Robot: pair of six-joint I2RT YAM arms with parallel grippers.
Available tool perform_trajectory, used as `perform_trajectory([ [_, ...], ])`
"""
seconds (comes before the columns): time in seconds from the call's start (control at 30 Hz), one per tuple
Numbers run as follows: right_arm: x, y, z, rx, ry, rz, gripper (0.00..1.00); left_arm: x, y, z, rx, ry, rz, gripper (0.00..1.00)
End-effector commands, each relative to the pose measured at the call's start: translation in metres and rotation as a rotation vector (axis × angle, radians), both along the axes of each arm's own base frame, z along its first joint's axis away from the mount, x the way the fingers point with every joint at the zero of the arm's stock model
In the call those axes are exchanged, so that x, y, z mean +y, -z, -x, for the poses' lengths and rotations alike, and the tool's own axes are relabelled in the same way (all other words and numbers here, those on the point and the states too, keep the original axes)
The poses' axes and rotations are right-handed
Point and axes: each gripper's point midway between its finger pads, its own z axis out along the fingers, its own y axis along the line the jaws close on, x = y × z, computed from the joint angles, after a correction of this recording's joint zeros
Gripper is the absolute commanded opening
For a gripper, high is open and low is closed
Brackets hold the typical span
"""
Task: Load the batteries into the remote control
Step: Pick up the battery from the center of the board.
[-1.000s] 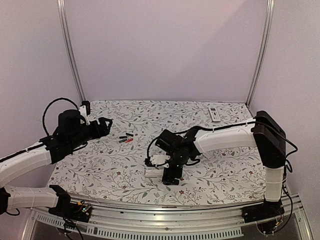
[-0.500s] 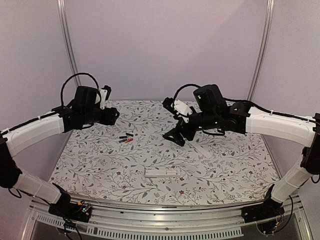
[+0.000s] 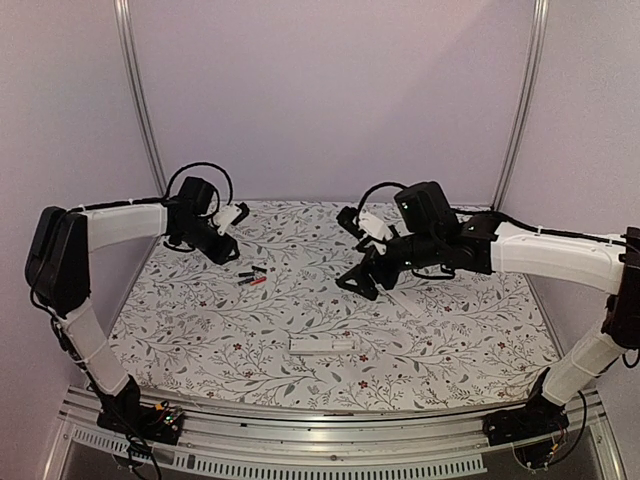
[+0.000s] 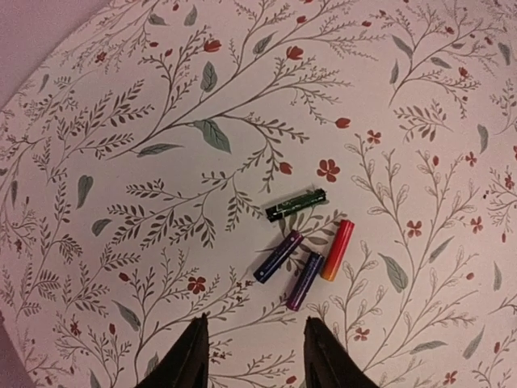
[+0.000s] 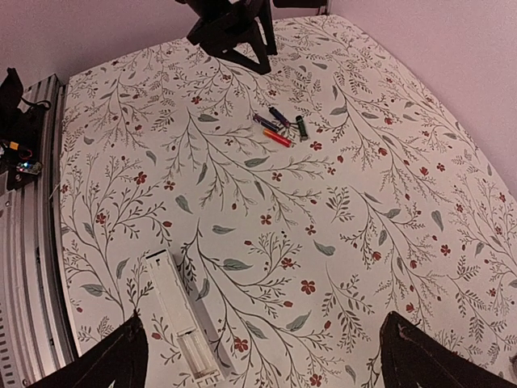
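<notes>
Several batteries (image 4: 305, 250) lie in a loose cluster on the floral tablecloth: one dark green, two purple, one red-orange. My left gripper (image 4: 257, 360) hovers just short of them with its jaws apart and nothing between them. In the top view the batteries (image 3: 252, 277) sit below and right of the left gripper (image 3: 222, 250). The white remote control (image 5: 182, 327) lies face down with its battery bay uncovered at the near end. My right gripper (image 5: 271, 364) hangs wide open above the cloth beside it, and in the top view this gripper (image 3: 360, 283) is up and right of the remote control (image 3: 322, 344).
A thin white strip (image 3: 405, 300) lies on the cloth under the right arm. A metal rail (image 5: 32, 202) with wiring runs along the table's near edge. Pale walls close in the back and sides.
The left arm swung back and in toward the batteries while its jaws narrowed. The right arm rose off the remote control and now hovers above the middle of the table.
</notes>
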Motion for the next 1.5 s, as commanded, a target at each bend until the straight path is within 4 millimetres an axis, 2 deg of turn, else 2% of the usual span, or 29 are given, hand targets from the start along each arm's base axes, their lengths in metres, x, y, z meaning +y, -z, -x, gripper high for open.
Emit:
perform_trajectory([
  [0.0, -0.003, -0.006, -0.002, -0.011, -0.018, -0.026, 0.99, -0.010, 0.007, 0.000, 0.017, 0.207, 0.031, 0.41],
  [0.17, -0.004, -0.004, -0.005, -0.008, -0.025, -0.030, 0.99, -0.013, 0.020, 0.004, -0.029, 0.393, 0.034, 0.43],
  [0.33, -0.002, 0.002, -0.007, 0.003, -0.033, -0.027, 0.99, -0.020, 0.021, -0.003, -0.047, 0.426, 0.075, 0.45],
  [0.47, 0.000, 0.004, -0.010, 0.009, -0.033, -0.025, 0.99, -0.031, 0.024, -0.005, -0.027, 0.433, 0.114, 0.41],
  [0.57, 0.000, 0.007, -0.012, 0.013, -0.028, -0.019, 0.99, -0.040, 0.027, 0.000, -0.027, 0.453, 0.125, 0.39],
  [0.73, -0.002, 0.009, -0.013, 0.017, -0.017, -0.014, 0.99, -0.043, 0.036, 0.001, -0.030, 0.474, 0.099, 0.39],
  [0.83, -0.003, 0.011, -0.014, 0.022, -0.008, -0.010, 0.99, -0.044, 0.038, -0.005, -0.038, 0.460, 0.086, 0.39],
  [0.93, -0.004, 0.015, -0.014, 0.029, -0.004, -0.008, 0.99, -0.047, 0.032, -0.019, -0.071, 0.434, 0.078, 0.37],
  [1.03, -0.006, 0.015, -0.014, 0.032, 0.001, -0.006, 0.99, -0.048, 0.031, -0.023, -0.071, 0.431, 0.078, 0.36],
  [1.2, -0.008, 0.018, -0.014, 0.031, 0.006, -0.006, 0.99, -0.045, 0.045, -0.029, -0.063, 0.418, 0.029, 0.36],
  [1.47, -0.010, 0.022, -0.014, 0.035, 0.009, 0.004, 0.99, -0.045, 0.054, -0.039, -0.018, 0.418, 0.017, 0.37],
])
